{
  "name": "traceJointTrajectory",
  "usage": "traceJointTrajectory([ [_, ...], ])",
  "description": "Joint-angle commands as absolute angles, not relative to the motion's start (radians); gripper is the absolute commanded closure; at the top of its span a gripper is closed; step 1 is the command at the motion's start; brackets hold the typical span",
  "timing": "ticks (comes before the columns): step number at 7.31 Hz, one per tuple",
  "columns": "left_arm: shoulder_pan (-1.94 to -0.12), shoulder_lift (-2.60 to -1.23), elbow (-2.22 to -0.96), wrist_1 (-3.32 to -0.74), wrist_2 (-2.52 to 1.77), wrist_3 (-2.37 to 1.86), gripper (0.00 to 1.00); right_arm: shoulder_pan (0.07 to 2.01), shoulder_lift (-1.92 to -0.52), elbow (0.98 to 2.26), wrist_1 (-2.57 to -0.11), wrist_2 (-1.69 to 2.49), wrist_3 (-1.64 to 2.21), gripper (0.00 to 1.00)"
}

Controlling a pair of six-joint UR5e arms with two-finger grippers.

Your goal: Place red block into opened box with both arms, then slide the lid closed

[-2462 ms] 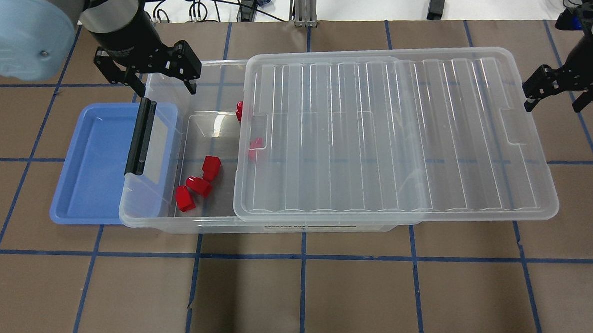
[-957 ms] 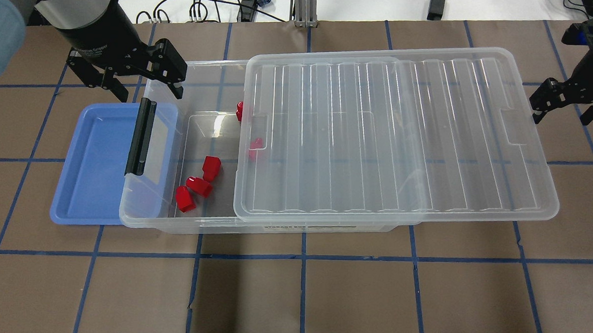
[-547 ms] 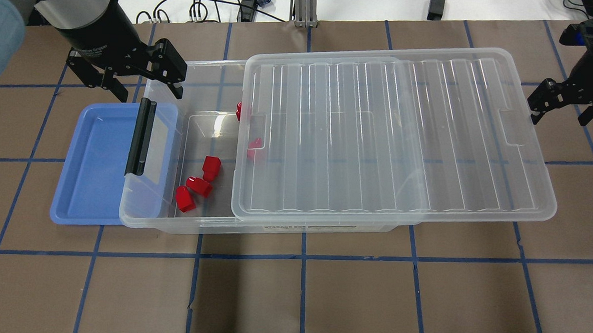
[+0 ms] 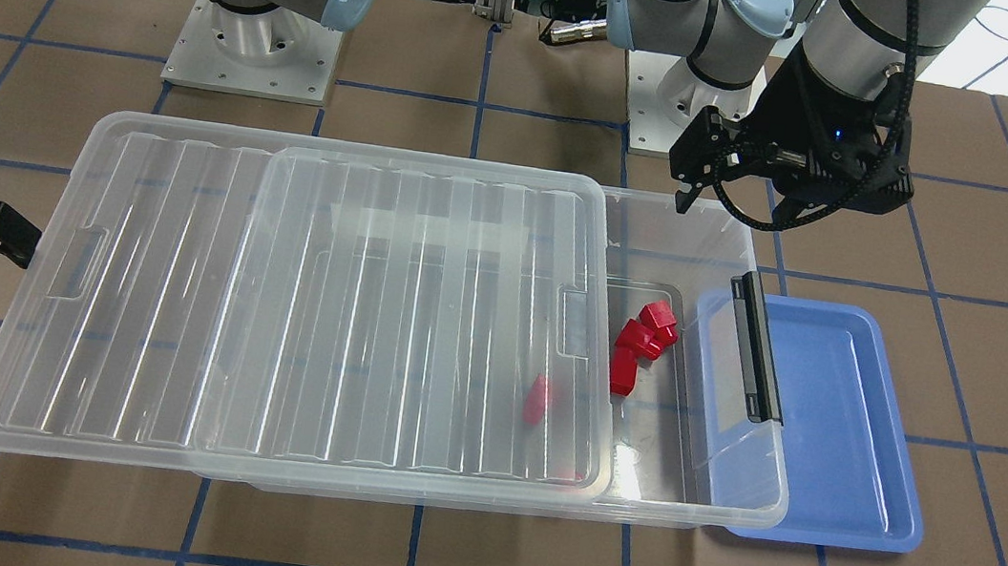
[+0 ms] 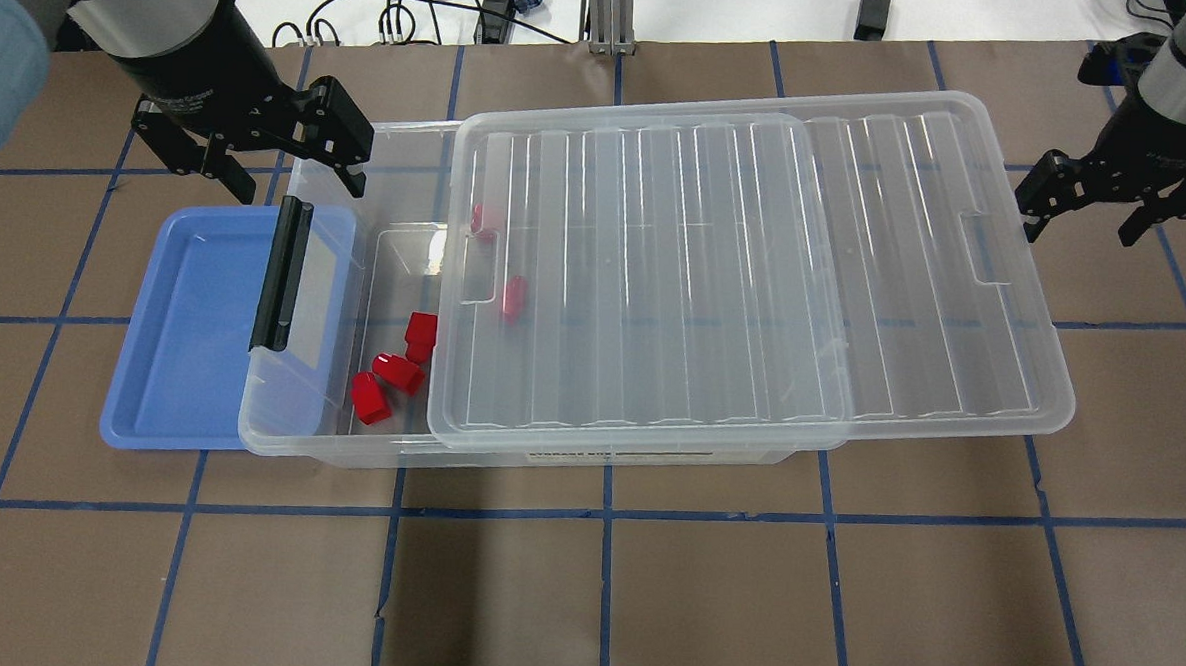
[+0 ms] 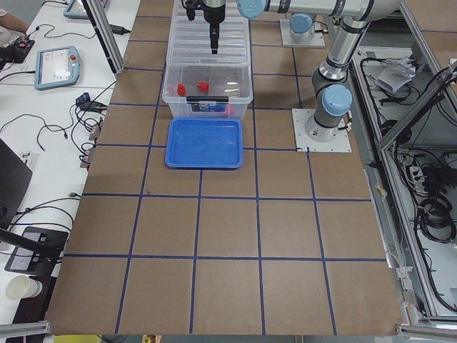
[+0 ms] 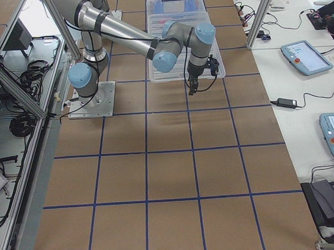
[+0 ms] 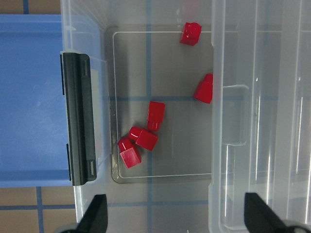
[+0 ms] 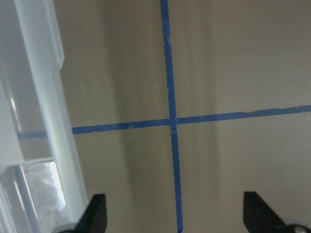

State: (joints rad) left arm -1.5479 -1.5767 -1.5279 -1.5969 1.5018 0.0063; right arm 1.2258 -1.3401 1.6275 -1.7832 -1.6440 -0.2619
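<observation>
Lid-closing step: blocks are in, lid only partway over.

Five small bright red plastic blocks [image 5: 398,372] lie on the floor of the large clear plastic box [image 5: 328,444]. Three bunch near its black bar [image 5: 280,274] end, toward the robot-side wall, and two sit under the leading edge of the clear ridged plastic lid [image 5: 735,279]. The lid covers most of the box and overhangs its far short end; the strip by the bar is uncovered. Right gripper [image 5: 1078,234], jaws apart and empty, is at the overhanging end, one finger just beside the rim; contact unclear. Left gripper [image 5: 301,192], jaws apart and empty, hovers high over the uncovered end. Next, I'd say: push the lid square toward the bar. Skew could jam it.
</observation>
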Motion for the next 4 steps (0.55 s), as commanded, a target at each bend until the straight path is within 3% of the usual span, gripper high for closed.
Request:
traceJointTrajectory([
  [1, -1.549, -1.577, -1.528, -1.597, 1.502, 0.006, 0.00, 1.276, -1.342, 1.628, -1.783, -1.643, -0.181, 0.00],
  [4, -1.549, -1.577, -1.528, -1.597, 1.503, 0.006, 0.00, 1.350, -1.342, 1.626, -1.784, -1.631, -0.083, 0.00],
])
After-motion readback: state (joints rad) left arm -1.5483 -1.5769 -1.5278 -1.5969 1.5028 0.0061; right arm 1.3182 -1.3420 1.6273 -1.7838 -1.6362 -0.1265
